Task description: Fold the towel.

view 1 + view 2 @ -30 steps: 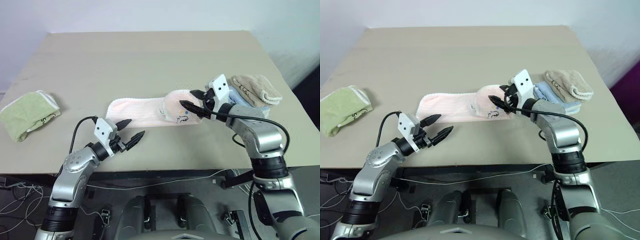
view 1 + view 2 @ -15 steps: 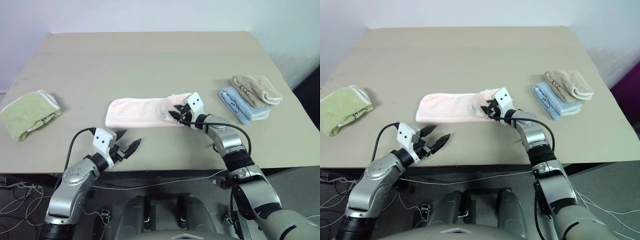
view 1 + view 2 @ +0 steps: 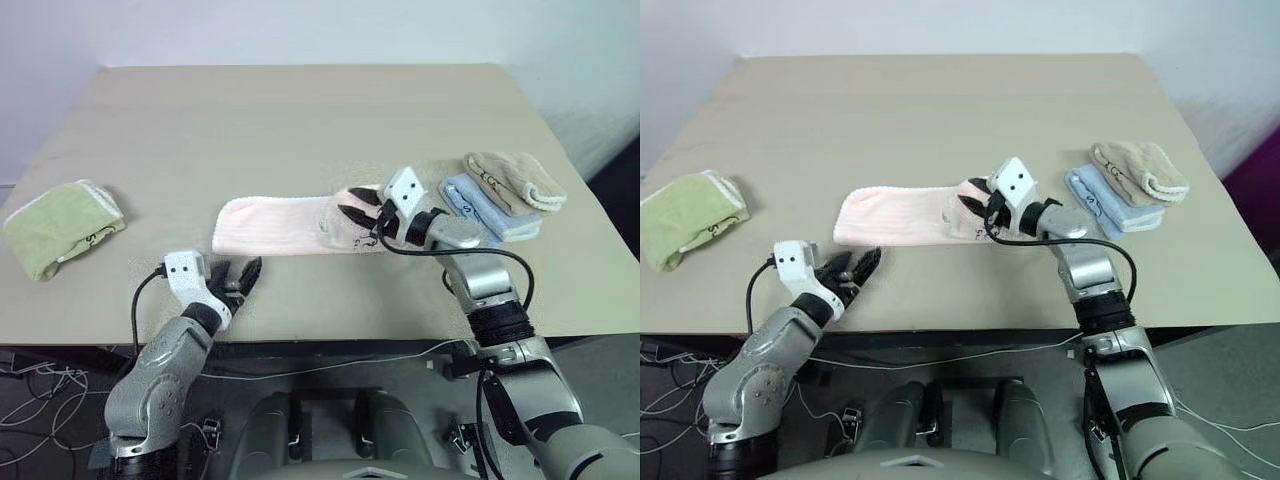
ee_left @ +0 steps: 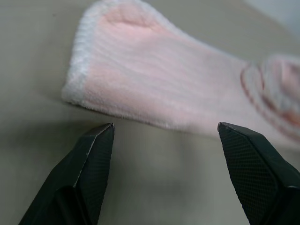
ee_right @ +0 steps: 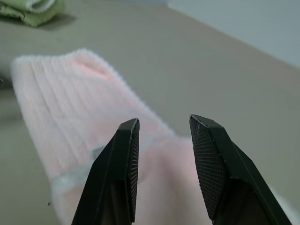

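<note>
Towel (image 3: 285, 225): pink ribbed terry strip; left end effector (image 4: 164, 136) wide open, right end effector (image 5: 161, 126) part-open, both empty.

Looks like a lab or test room where I work: bare beige tabletop (image 3: 300, 120) against plain white walls (image 3: 300, 30), loose cables (image 3: 40, 385) tangled on the floor (image 3: 50, 420) under it. No home furnishings.

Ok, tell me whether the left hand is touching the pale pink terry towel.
Apart. The left wrist view shows the left hand open, bare table between its fingertips and the pale pink terry towel's near edge.
</note>
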Robot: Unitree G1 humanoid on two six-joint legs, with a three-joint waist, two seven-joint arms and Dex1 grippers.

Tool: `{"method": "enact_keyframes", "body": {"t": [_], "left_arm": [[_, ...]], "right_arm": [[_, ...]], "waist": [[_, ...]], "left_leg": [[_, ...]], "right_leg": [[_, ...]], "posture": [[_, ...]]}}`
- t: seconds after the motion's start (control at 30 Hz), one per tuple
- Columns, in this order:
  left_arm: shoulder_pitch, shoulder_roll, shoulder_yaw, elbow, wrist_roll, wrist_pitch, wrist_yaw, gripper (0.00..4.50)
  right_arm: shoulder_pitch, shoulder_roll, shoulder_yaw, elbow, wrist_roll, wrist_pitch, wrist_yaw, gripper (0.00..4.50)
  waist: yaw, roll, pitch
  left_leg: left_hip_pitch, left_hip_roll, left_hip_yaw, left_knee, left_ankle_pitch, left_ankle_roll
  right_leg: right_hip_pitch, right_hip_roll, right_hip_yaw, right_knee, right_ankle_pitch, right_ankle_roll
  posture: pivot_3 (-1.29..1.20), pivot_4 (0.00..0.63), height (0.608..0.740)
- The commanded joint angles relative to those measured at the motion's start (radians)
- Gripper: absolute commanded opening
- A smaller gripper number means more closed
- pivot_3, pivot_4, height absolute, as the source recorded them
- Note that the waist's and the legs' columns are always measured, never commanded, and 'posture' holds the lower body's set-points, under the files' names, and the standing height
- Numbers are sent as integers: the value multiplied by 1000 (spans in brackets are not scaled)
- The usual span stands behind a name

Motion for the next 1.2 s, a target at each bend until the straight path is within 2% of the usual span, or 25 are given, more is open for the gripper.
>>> {"method": "enact_keyframes", "body": {"t": [0.03,0.23,0.47,0.63,0.73,1.1,1.2], "left_arm": [[-68,-50,105,30,-147,54,150,4466],[-169,-112,193,136,-284,39,324,4466],[-291,-75,209,312,-307,-9,357,4466],[-327,-63,204,366,-319,-34,360,4466],[-326,-61,198,373,-320,-45,360,3932],[-329,-32,193,399,-331,-65,357,134],[-321,-17,198,400,-334,-62,358,58]], "right_arm": [[-37,-16,-38,-70,32,10,5,1744],[-36,-31,-49,-90,28,12,-8,1744],[-5,-50,-64,-136,31,32,-38,1744],[13,-61,-72,-167,31,47,-54,1744],[27,-68,-79,-188,30,59,-66,1744],[35,-68,-78,-205,31,66,-84,1744],[37,-63,-74,-204,31,62,-85,1744]], "waist": [[0,0,0],[3,-1,0],[18,-1,-1],[24,-1,-1],[24,-1,-1],[23,-1,-1],[22,-1,-1]], "left_leg": [[0,0,0,0,0,0],[1,-1,0,0,0,0],[2,-1,-1,1,1,0],[2,-1,-1,1,1,-1],[2,-1,-1,1,1,-1],[1,-1,-1,1,1,-1],[2,0,-1,1,1,-1]], "right_leg": [[0,0,0,0,0,0],[1,2,-1,0,0,0],[3,2,-1,1,0,0],[3,3,-1,1,0,0],[3,2,-1,1,0,0],[3,2,-2,0,0,0],[3,3,-2,0,0,0]], "posture": [[0,150,740],[0,150,740],[0,150,740],[0,150,740],[0,150,740],[0,150,740],[0,150,740]]}}
